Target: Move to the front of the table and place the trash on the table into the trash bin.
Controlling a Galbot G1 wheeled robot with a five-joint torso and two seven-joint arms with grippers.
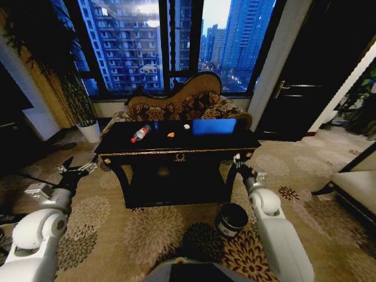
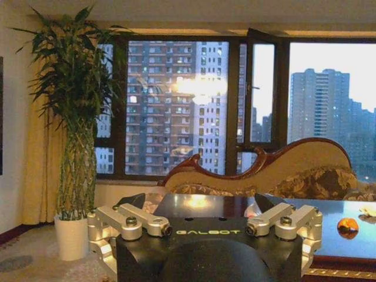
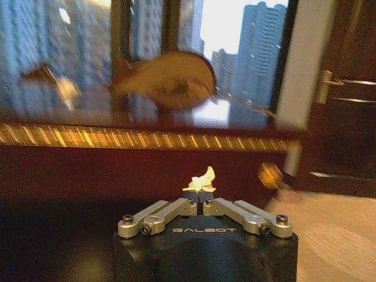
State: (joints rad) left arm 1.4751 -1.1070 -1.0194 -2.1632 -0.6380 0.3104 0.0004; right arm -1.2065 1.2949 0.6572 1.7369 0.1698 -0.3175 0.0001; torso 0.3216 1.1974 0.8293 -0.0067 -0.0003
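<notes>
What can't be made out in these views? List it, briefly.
Bottle label: head view, too small to read.
Trash bin contents: head view, interior too dark.
Pale bit at the right gripper tips: right wrist view, blurred, unidentifiable.

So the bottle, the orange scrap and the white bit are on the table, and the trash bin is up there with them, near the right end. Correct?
Not quite. The trash bin stands on the carpet in front of the table, near its right front leg, as the head view shows. The bottle, the orange scrap and the white bit do lie on the tabletop.
</notes>
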